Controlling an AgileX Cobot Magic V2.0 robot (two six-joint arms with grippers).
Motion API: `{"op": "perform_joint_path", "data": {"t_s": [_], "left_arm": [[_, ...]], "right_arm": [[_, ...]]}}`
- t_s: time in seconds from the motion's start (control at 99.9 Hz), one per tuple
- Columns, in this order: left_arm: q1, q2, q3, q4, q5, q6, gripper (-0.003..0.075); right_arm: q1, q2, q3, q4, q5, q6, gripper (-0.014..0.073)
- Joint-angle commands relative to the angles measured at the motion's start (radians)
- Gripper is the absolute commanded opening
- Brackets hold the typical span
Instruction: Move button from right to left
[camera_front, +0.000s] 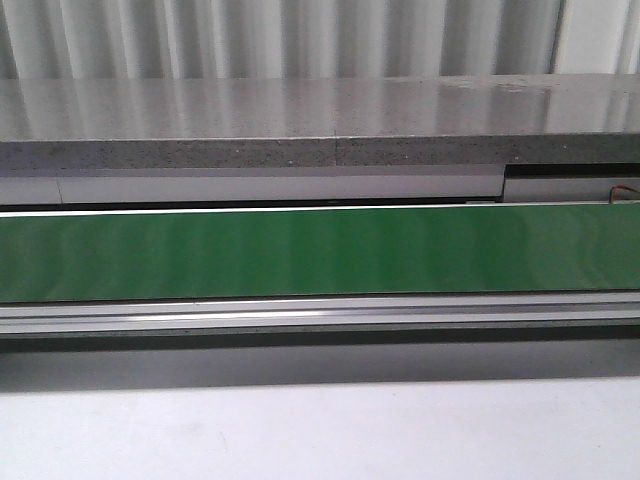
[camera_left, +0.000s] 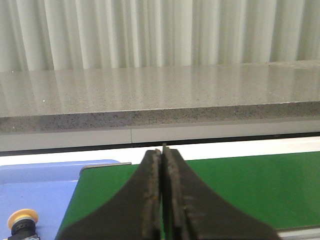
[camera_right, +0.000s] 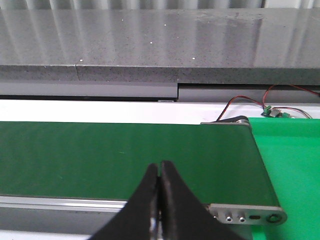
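Observation:
A button (camera_left: 22, 220) with a round yellow-orange head and black collar lies on a blue surface (camera_left: 40, 185) at the left end of the green belt, seen only in the left wrist view; its lower body is cut off by the frame edge. My left gripper (camera_left: 163, 150) is shut and empty, above the belt's near edge, to the right of the button. My right gripper (camera_right: 159, 166) is shut and empty over the green belt (camera_right: 125, 150) near its right end. Neither gripper shows in the front view, which shows only the bare belt (camera_front: 320, 250).
A grey speckled shelf (camera_front: 320, 120) runs behind the belt. The belt's metal end bracket (camera_right: 247, 215) and a bright green surface (camera_right: 295, 170) lie at the right end. Red and black wires with a small circuit board (camera_right: 274, 112) sit behind it.

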Motion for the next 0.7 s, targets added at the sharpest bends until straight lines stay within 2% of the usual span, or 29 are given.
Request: {"op": "perform_joint_path", "data": {"t_s": [0.0, 0.23, 0.29, 0.691], "left_arm": [[-0.01, -0.035, 0.025, 0.001, -0.087, -0.009, -0.002], [-0.01, -0.035, 0.025, 0.001, -0.087, -0.009, -0.002], [-0.01, -0.035, 0.025, 0.001, -0.087, -0.009, -0.002], [-0.01, -0.035, 0.025, 0.001, -0.087, -0.009, -0.002]], "right_arm": [[0.023, -0.041, 0.037, -0.074, -0.146, 0.097, -0.0067], [0.048, -0.173, 0.189, -0.076, -0.245, 0.119, -0.0067], [0.048, -0.199, 0.185, -0.076, -0.215, 0.12, -0.0067], [0.048, -0.207, 0.187, -0.078, -0.253, 0.12, -0.0067]]}}
